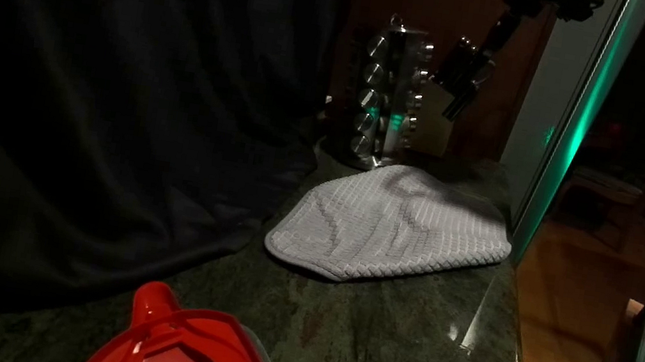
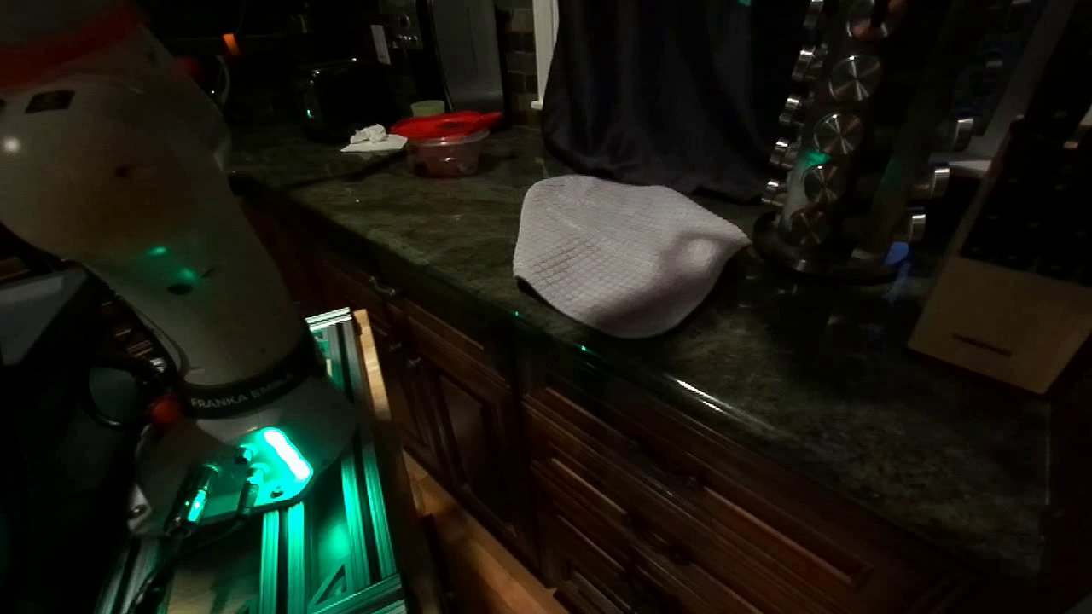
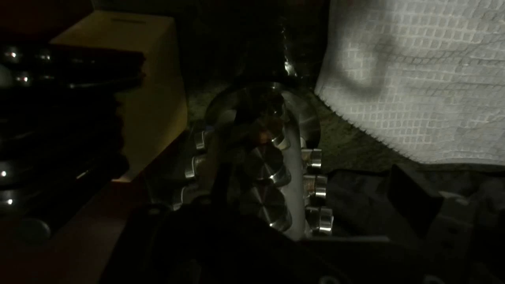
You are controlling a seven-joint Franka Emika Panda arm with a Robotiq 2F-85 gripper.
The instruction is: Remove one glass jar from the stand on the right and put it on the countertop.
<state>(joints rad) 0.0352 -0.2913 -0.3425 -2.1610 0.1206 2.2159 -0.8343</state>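
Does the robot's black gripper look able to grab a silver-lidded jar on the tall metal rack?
Probably yes: the gripper is open and nothing visible blocks several jars, though darkness hides their distance.

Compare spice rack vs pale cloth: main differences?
The spice rack stands tall and upright; the pale cloth lies low, spread out. The spice rack is shiny, with tiers of metal-capped jars; the pale cloth is matte, with a grid texture. The spice rack is narrow; the pale cloth covers a wider patch. Both rest on the dark countertop.
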